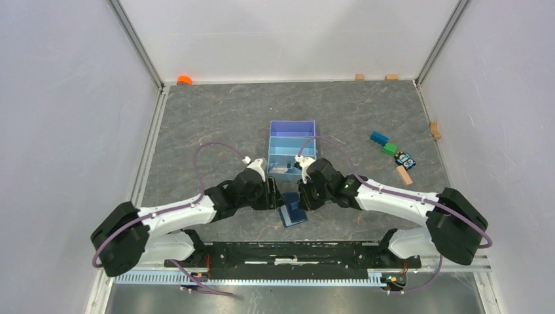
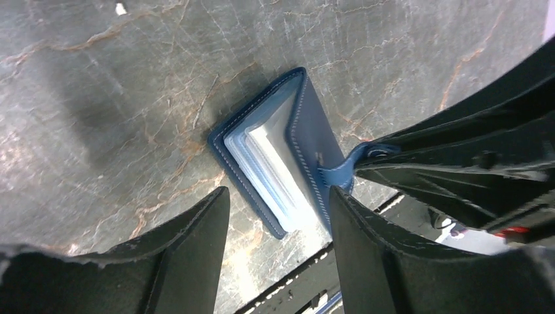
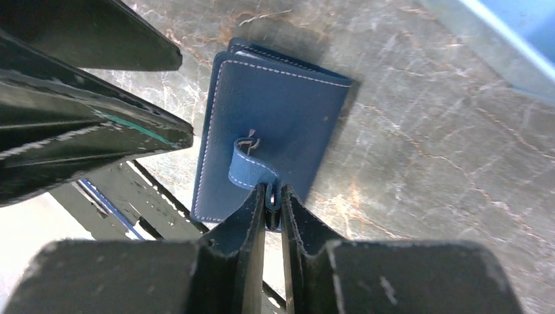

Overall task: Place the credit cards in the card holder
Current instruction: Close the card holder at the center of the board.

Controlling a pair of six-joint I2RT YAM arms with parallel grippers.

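At the near edge of the surface (image 1: 216,118), two tools meet over a dark blue card holder (image 1: 294,212).

The right tool (image 3: 273,193) is almost shut. Its two fingers pinch the little strap (image 3: 249,171) on the card holder's cover. The left tool (image 2: 278,194) is wide open and holds nothing. In its own view, one finger stands on each side of the card holder's open edge. The cover is lifted a bit, and pale see-through pockets (image 2: 271,163) show inside. The card holder lies between the two tools, just in front of the blue and purple tray (image 1: 292,129). Something pale and flat in the tray's nearest box may be the credit cards (image 1: 283,171), and the arms leave most of it in view. A tiny stamp on the cover, near the strap, is too small to read.
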